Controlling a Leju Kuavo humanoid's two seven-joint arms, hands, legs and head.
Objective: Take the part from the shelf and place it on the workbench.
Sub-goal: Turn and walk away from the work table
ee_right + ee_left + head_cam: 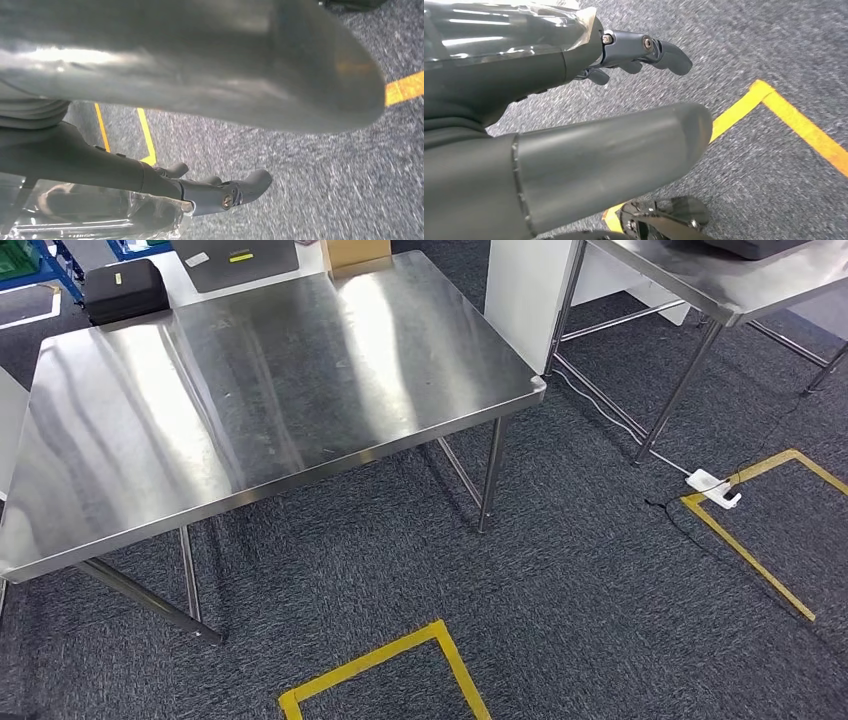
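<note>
Worktop (250, 390) bare near the robot; part not yet fetched; left hand (634, 55) and right hand (220, 192) hang over carpet, fingers loosely apart, holding nothing.

Steel table (260, 380), grey carpet (560, 610), yellow tape (455, 665)

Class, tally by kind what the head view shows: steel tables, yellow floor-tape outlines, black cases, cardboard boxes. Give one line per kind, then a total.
Steel tables: 2
Yellow floor-tape outlines: 2
Black cases: 1
Cardboard boxes: 1
Total: 6
</note>
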